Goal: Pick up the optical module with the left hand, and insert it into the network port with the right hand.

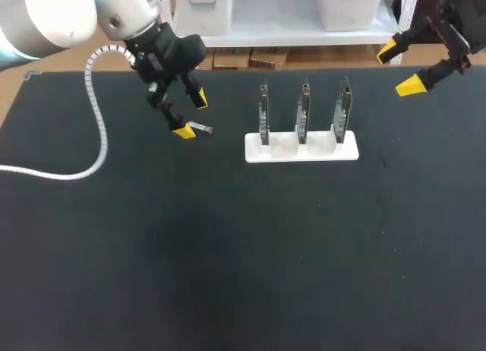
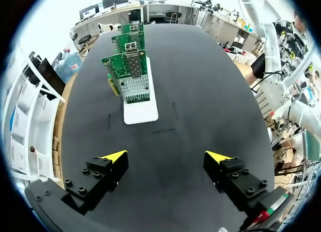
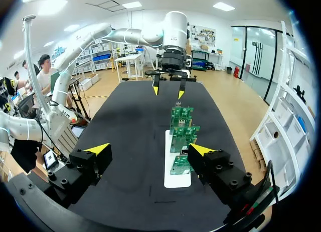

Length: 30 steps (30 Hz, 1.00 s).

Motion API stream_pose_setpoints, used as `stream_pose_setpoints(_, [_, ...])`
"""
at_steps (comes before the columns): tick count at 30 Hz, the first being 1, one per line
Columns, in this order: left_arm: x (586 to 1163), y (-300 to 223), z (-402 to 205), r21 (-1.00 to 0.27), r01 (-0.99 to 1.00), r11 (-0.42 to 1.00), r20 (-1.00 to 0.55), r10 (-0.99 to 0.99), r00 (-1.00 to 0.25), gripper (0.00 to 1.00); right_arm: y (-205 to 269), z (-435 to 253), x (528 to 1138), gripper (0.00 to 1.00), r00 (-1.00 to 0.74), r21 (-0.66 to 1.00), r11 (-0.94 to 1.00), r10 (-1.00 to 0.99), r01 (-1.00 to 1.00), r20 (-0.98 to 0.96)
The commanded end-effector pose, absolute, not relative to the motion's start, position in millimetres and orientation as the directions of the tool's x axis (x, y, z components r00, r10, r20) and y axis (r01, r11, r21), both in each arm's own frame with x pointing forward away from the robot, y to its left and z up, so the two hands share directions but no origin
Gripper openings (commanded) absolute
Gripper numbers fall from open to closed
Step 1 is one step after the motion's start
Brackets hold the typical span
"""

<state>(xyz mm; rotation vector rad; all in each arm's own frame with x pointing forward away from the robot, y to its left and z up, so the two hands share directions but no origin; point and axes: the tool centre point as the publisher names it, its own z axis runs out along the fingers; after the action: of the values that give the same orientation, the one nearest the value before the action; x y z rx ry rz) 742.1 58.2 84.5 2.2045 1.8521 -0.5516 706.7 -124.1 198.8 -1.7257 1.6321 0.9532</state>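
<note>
Three green cards (image 1: 304, 112) are standing upright in a white stand (image 1: 301, 148) at the back middle of the bench (image 1: 228, 275), blocking a straight sideways pass there, with only narrow gaps showing between them. The left claw (image 1: 190, 115) is hanging spread wide just left of the stand, the optical module (image 1: 200, 127) lying beside one fingertip. A white coiled cable (image 1: 95, 138) is trailing across the bench's left side. The right claw (image 1: 399, 67) is hovering with fingers spread, well apart from the stand at the far right. The broad stretch in front of the stand is giving room to pass.
</note>
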Motion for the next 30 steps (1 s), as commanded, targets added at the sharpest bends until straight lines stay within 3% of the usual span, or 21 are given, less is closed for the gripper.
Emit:
stream_pose_setpoints(1, [748.8, 60.1, 82.2, -0.099, 0.975, -0.201, -0.416, 0.898, 0.143, 1.00, -124.1, 198.7, 705.5, 1.00, -0.001, 0.064, -0.087, -0.585, -0.994, -0.811])
stream_pose_setpoints(17, [748.8, 60.1, 82.2, -0.099, 0.975, -0.201, -0.416, 0.898, 0.143, 1.00, -124.1, 198.7, 705.5, 1.00, -0.001, 0.064, -0.087, -0.585, -0.994, -0.811])
stream_pose_setpoints(21, [747.1, 36.1, 88.1, -0.046, 0.957, -0.285, -0.182, 0.945, 0.273, 1.00, -124.1, 198.7, 705.5, 1.00, -0.001, 0.064, -0.087, -0.585, -0.994, -0.811])
stream_pose_setpoints(30, [760.9, 43.1, 76.8, -0.043, 0.965, -0.260, 0.020, 0.965, 0.261, 1.00, -124.1, 198.7, 705.5, 1.00, -0.001, 0.064, -0.087, -0.585, -0.994, -0.811])
